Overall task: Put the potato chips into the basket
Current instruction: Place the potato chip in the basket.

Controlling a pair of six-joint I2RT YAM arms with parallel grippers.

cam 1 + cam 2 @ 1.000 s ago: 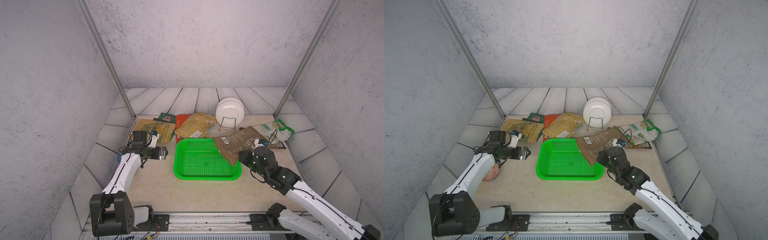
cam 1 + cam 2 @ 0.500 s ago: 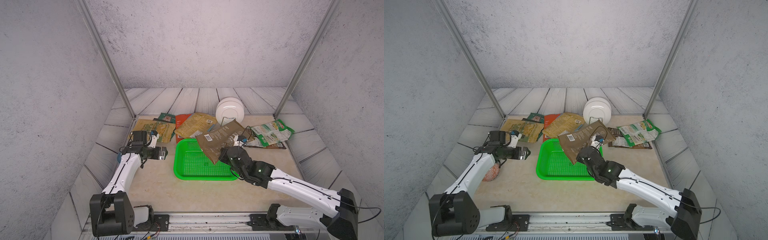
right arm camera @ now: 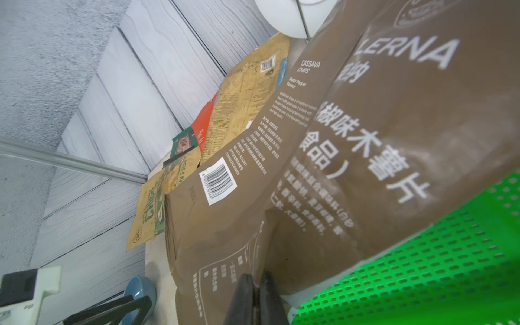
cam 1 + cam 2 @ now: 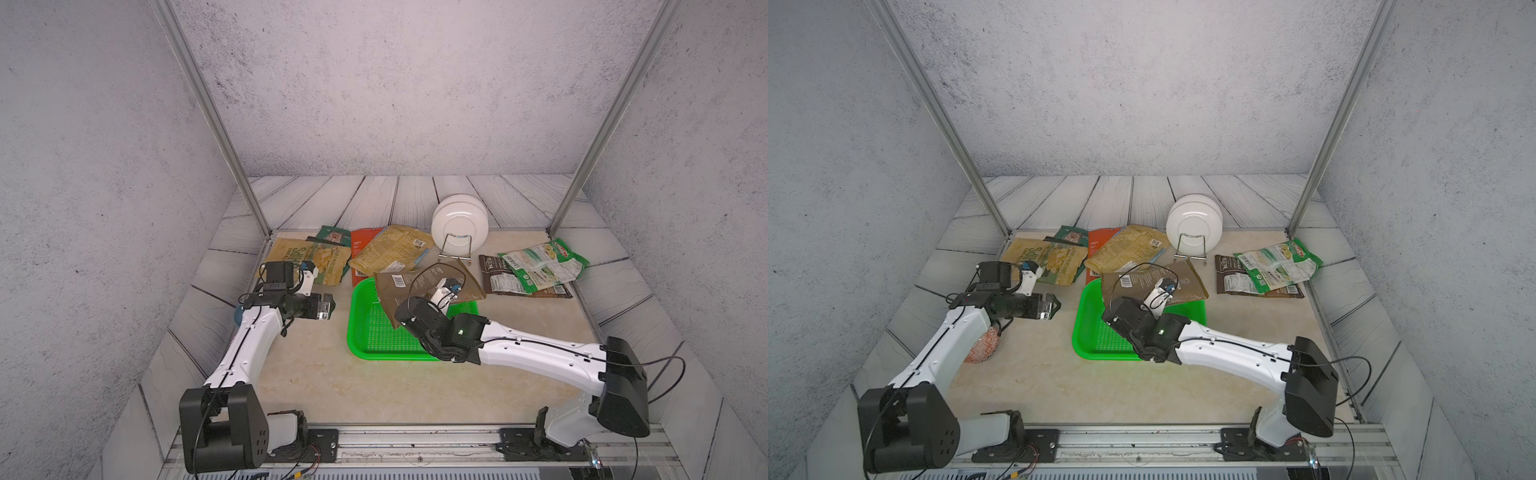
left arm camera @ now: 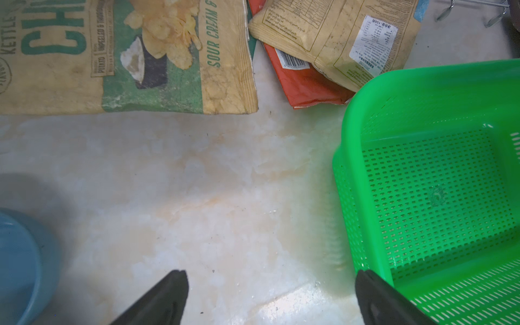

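The green basket (image 4: 365, 332), shallow with perforated walls and floor, sat flat at the table's centre, its visible floor bare. A brown cassava chips bag (image 4: 415, 282) hung tilted over the basket's back half, barcode side up, pinched at its near edge by the right gripper (image 3: 254, 292). Behind the basket a mustard-yellow bag (image 4: 390, 249) lay flat across an orange-red bag (image 4: 360, 249), both just beside the basket's back left corner. Further left lay a tan and green Kettle chips bag (image 4: 307, 259), with a dark green bag (image 4: 332, 235) partly under its far edge. Well to the right, a green-white bag (image 4: 540, 264) overlapped a dark brown bag (image 4: 492, 274).
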